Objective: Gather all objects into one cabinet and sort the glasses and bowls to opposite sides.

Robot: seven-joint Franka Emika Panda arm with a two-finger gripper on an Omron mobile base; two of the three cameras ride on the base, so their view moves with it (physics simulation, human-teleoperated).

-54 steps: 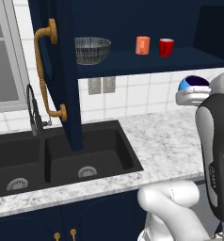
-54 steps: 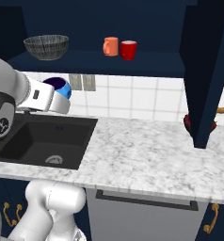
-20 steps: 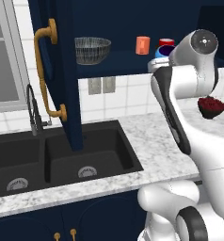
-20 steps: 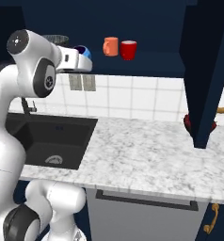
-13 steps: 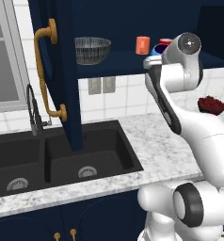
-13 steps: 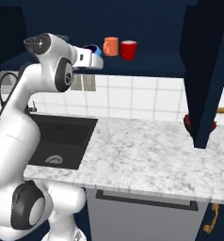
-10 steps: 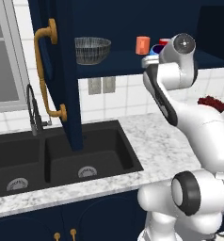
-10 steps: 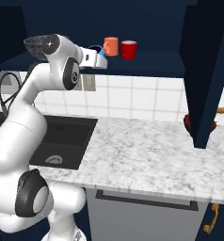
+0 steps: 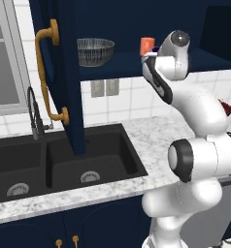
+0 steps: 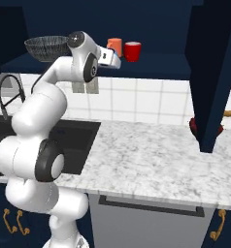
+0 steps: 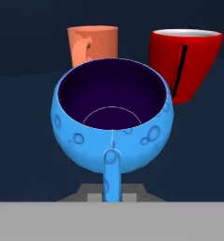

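blue mug (image 11: 111, 124) — clamped in shut jaws | before orange cup (image 11: 92, 44), red cup (image 11: 184, 62)

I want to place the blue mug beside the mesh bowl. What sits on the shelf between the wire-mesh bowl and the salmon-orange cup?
Nothing: in the left base view the shelf is bare between the wire-mesh bowl and the salmon-orange cup.

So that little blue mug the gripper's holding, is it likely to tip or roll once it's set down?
The blue mug looks round-bellied, so it may rock or roll if released off-level. It seems rigid and glossy, so probably somewhat slippery. The gripper appears to pinch only its thin handle, so it could swing. The salmon-orange cup and red cup stand just behind, so a nudge is possible.
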